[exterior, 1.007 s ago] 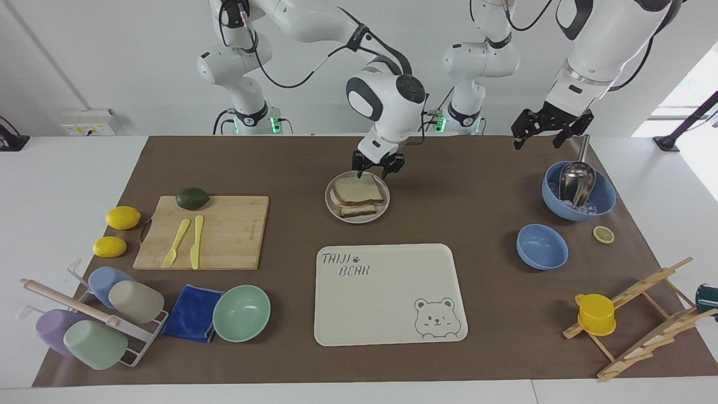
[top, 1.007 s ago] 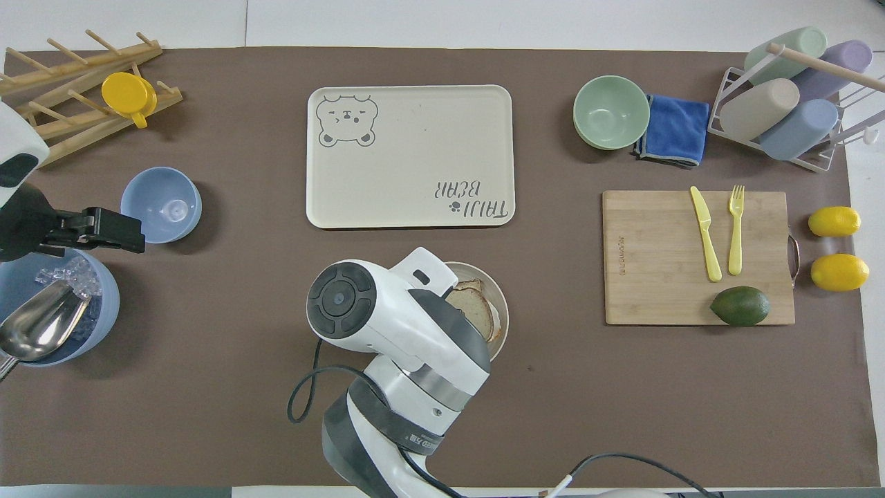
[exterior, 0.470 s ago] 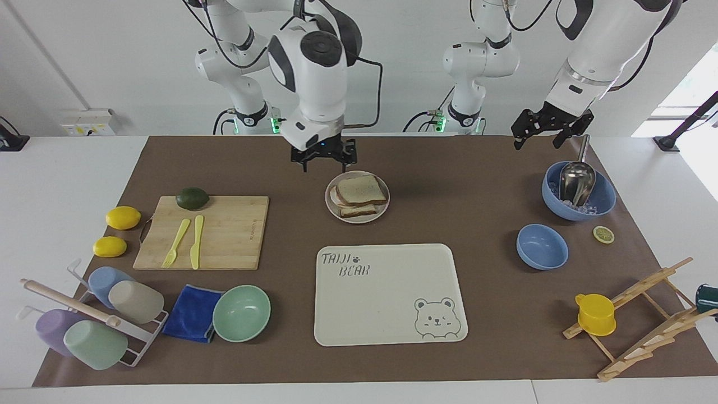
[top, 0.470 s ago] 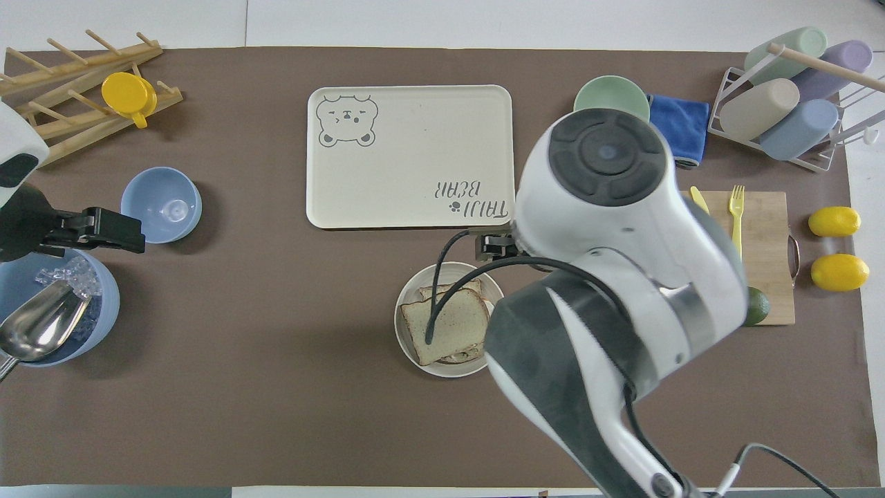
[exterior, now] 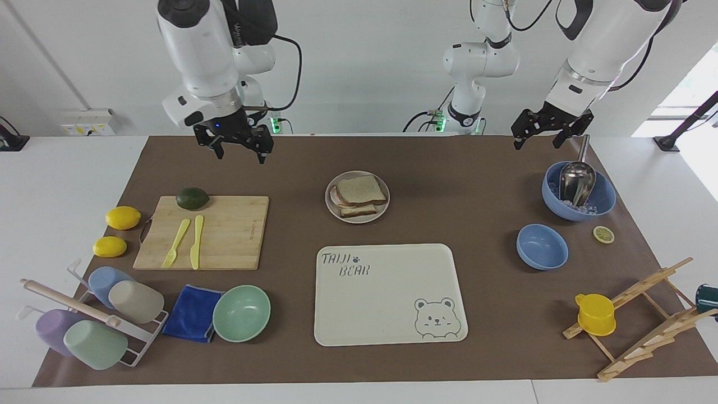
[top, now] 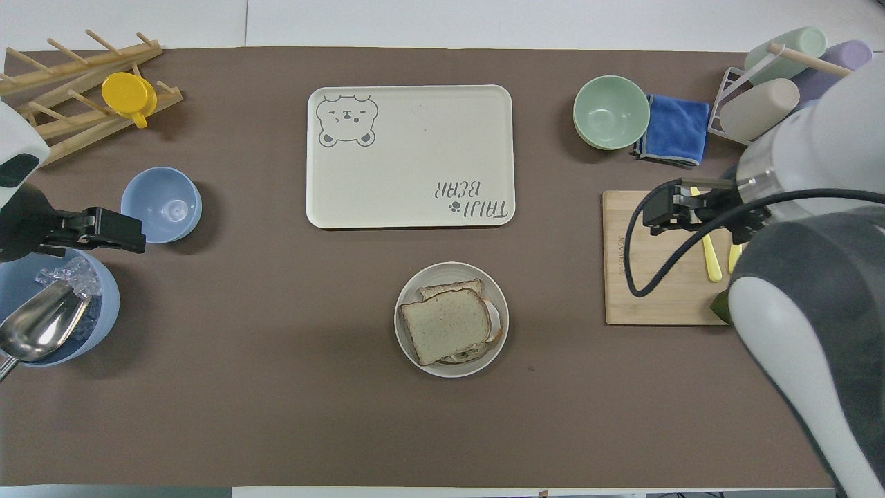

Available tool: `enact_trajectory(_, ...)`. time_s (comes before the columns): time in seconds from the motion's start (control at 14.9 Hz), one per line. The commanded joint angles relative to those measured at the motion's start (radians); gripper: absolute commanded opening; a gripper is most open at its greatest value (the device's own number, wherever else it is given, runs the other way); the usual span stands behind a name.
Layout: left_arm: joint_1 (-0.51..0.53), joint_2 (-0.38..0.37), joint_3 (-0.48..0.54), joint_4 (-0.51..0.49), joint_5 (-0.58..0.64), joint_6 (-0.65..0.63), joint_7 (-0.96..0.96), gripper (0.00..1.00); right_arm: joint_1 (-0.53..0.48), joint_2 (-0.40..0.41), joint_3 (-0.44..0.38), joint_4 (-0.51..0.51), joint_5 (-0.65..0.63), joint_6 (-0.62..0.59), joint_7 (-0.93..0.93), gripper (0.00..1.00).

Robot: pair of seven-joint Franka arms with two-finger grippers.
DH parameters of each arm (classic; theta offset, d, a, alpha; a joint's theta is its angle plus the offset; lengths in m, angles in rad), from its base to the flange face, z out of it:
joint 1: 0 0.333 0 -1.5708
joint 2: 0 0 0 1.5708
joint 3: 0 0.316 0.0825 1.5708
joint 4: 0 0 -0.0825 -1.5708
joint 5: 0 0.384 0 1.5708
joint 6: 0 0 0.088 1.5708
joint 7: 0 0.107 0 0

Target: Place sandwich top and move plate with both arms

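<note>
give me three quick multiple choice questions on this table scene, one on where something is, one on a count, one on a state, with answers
1. Where is the sandwich top?
A. on the bear tray
B. on the lower bread slice in the plate
C. on the cutting board

2. How many lemons lie whole beside the cutting board?
A. one
B. two
C. four

3. What is the right gripper doing?
A. gripping the plate rim
B. holding the fork
C. hanging open in the air, holding nothing

Answers:
1 B: the slice rests on the bread inside the plate.
2 B: two whole lemons lie at the board's end.
3 C: its fingers are apart, above the mat, near the board.
</note>
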Motion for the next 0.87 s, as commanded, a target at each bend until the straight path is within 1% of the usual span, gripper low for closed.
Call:
enact_trajectory(0.0,0.005,-0.027,-0.001,-0.027,0.004,0.013,-0.006,1.0,-0.058,-0.015,0.012,-0.026,0.039,0.005,-0.104,1.0)
enact_trajectory(0.2,0.006,-0.036,-0.004,-0.025,0.004,0.016,-0.013,1.0,-0.085,-0.002,0.003,-0.016,0.039,-0.011,-0.114,1.0)
enact_trajectory(0.34,-0.001,-0.049,-0.004,-0.039,0.003,0.011,-0.013,1.0,-0.048,-0.003,-0.055,-0.01,0.042,-0.032,-0.122,1.0)
enact_trajectory(0.47,-0.008,-0.049,-0.006,-0.041,0.003,0.004,-0.016,1.0,-0.006,-0.008,-0.129,0.002,0.028,-0.052,-0.183,1.0)
enact_trajectory(0.54,-0.008,-0.05,-0.006,-0.042,0.003,0.005,-0.016,1.0,-0.008,-0.011,-0.146,-0.004,0.029,-0.049,-0.215,1.0)
enact_trajectory(0.67,-0.006,-0.059,-0.006,-0.059,0.003,0.013,-0.013,1.0,-0.002,0.009,-0.157,0.004,0.02,-0.048,-0.223,1.0)
enact_trajectory(0.81,-0.008,-0.085,-0.007,-0.112,0.003,0.037,-0.014,1.0,0.017,0.012,-0.177,0.005,0.026,-0.023,-0.22,1.0)
